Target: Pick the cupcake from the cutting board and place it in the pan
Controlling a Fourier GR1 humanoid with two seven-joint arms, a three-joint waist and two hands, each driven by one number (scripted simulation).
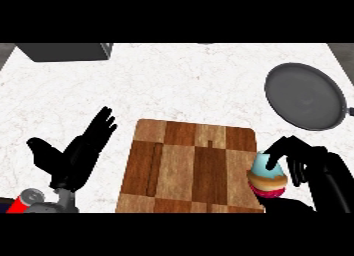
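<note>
The cupcake (268,177), with pale blue icing and a striped red-and-yellow cup, is held in my right hand over the right edge of the wooden cutting board (186,166). My right hand (313,167) is curled round it from the right, fingers over its top and side. The grey round pan (307,96) lies at the far right, its handle pointing to the right edge. It holds nothing. My left hand (76,152) rests open left of the board, fingers up.
A dark grey box (64,51) stands at the back left of the white marble counter (172,85). A red and grey object (28,200) shows at the lower left by my left forearm.
</note>
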